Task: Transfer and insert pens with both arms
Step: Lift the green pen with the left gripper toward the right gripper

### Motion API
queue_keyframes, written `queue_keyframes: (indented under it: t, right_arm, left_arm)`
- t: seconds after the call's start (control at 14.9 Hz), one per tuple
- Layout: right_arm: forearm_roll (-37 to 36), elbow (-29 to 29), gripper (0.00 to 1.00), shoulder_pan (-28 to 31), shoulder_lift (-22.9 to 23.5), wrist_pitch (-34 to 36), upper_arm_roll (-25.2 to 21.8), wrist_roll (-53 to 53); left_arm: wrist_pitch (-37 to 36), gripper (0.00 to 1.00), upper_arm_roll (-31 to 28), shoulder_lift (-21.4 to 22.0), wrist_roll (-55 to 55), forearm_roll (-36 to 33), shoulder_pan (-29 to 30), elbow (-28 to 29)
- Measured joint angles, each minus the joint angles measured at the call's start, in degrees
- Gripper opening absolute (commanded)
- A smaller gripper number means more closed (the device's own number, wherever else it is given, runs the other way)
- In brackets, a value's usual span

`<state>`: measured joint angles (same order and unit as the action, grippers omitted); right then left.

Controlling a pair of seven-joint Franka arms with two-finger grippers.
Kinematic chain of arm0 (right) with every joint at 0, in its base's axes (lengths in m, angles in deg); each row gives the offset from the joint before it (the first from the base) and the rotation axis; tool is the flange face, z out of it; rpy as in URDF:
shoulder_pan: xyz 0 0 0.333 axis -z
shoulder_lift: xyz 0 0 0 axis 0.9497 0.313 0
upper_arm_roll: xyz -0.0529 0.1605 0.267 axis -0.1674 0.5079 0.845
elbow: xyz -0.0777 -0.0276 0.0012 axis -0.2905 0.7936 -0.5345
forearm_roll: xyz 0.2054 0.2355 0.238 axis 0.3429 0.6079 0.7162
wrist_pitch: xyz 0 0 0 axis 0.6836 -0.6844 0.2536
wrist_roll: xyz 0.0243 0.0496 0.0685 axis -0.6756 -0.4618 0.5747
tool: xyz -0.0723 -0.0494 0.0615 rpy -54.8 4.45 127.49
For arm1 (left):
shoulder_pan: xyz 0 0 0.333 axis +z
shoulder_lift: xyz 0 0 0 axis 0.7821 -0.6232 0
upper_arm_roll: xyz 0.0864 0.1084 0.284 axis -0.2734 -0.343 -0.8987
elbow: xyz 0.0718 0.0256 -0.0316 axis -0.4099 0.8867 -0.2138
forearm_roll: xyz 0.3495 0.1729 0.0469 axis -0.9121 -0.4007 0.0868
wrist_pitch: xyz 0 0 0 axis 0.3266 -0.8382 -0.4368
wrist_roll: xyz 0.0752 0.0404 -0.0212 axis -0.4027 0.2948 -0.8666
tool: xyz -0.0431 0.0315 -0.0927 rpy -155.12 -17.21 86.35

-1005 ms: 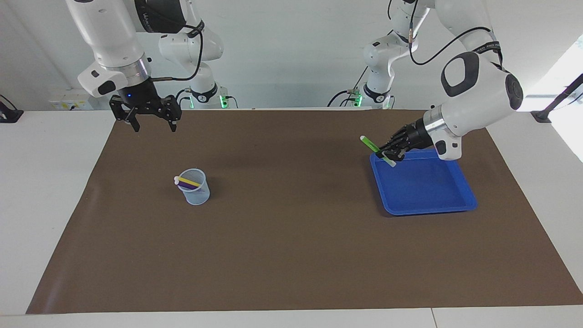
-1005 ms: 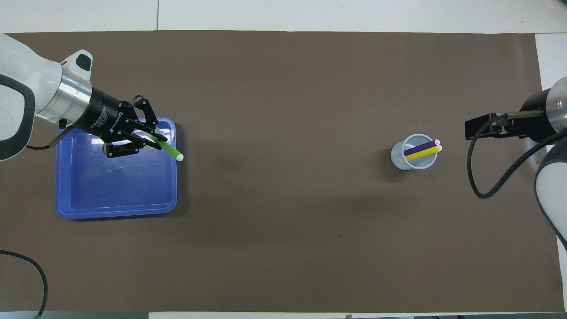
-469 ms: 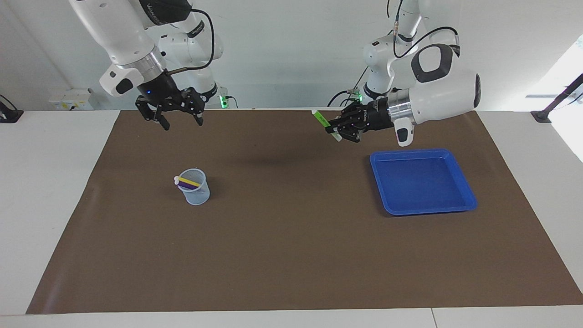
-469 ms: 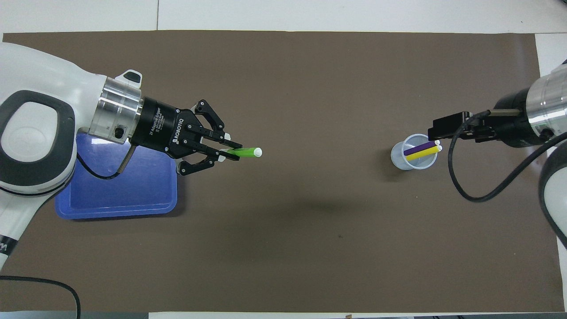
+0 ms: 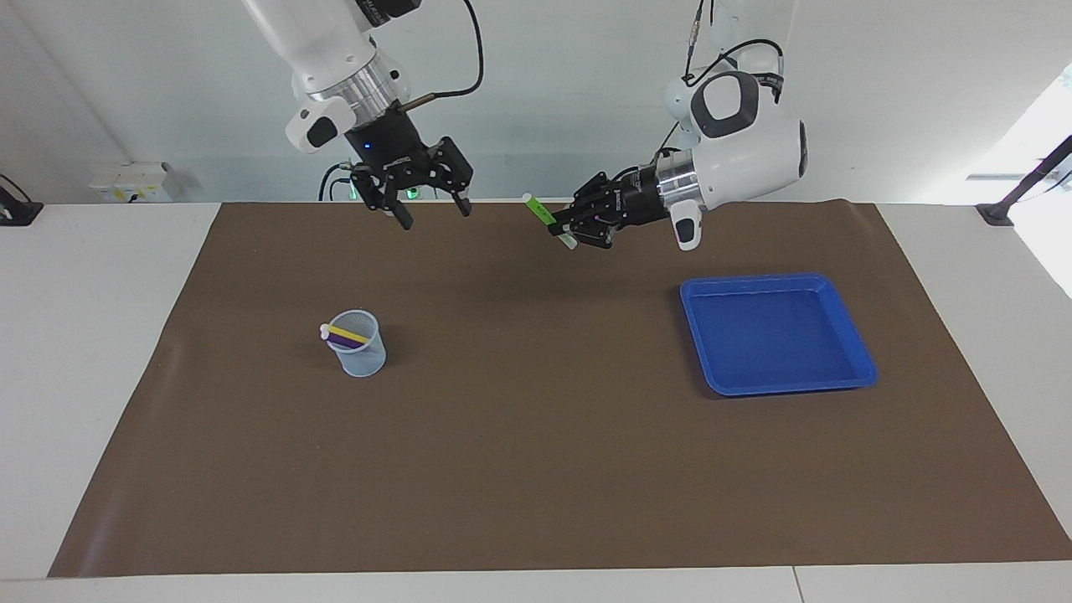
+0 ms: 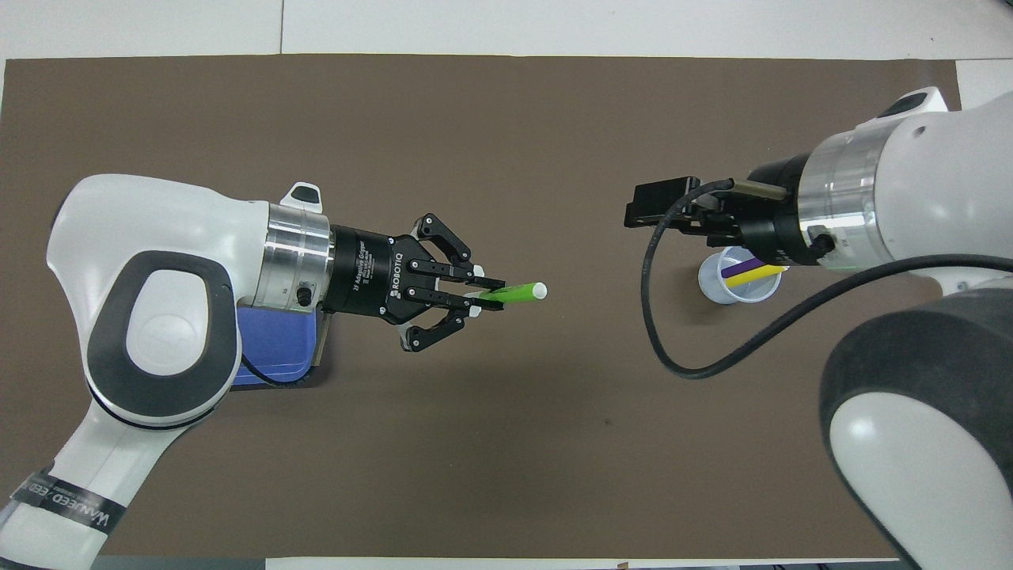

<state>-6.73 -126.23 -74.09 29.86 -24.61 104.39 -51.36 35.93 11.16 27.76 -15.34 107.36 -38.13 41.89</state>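
My left gripper (image 5: pixel 571 229) is shut on the green pen (image 5: pixel 543 214), holding it slantwise in the air over the middle of the brown mat, white cap end pointing toward the right arm. In the overhead view the green pen (image 6: pixel 518 292) sticks out past the left gripper (image 6: pixel 489 290). My right gripper (image 5: pixel 435 217) hangs open and empty in the air, a short gap from the pen's tip; from overhead the right gripper (image 6: pixel 643 214) shows edge-on. The yellow pen (image 5: pixel 350 336) and the purple pen (image 5: pixel 341 342) lean inside the plastic cup (image 5: pixel 360 352).
An empty blue tray (image 5: pixel 779 335) lies on the mat toward the left arm's end; overhead, the tray (image 6: pixel 273 356) is mostly covered by the left arm. The cup (image 6: pixel 716 286) stands toward the right arm's end, partly under the right wrist. The brown mat (image 5: pixel 536 469) covers the table.
The left gripper lifted the green pen off the tray and carried it toward the table's middle. The right arm swung in from its end toward the pen, staying open.
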Motion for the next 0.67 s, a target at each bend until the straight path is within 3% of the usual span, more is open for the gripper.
queue_keyframes:
  t: [0.27,0.67]
  right_arm:
    - [0.6,-0.3,1.0,-0.3,0.7,-2.8,3.5,4.4]
    - [0.6,-1.7,1.0,-0.3,2.2,-4.3,6.0,3.7]
  left_arm:
    - [5.7,0.0,0.0,1.7,-1.3,4.3,-2.1,2.9]
    - [8.1,0.0,-0.2,1.9,-1.5,8.0,-2.4,3.5]
